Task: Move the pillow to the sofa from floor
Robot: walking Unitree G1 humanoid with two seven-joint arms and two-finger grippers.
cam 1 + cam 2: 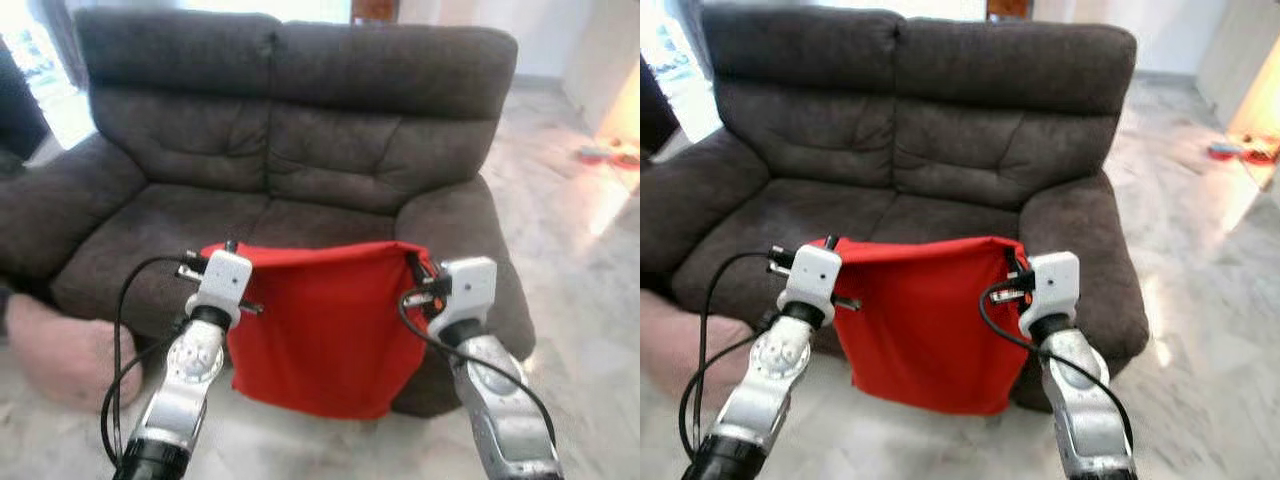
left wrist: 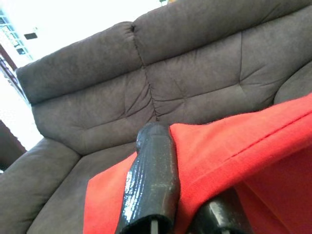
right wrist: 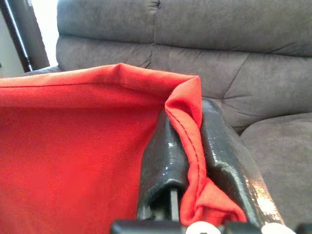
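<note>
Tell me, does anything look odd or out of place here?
The red pillow hangs limp and flat like an empty cover, pinched at its top corners by the left gripper and right gripper before the sofa.

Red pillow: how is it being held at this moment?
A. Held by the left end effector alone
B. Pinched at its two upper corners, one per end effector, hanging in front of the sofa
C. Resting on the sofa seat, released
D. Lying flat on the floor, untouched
B: the left end effector and right end effector each clamp an upper corner of the red pillow, which hangs before the sofa.
</note>
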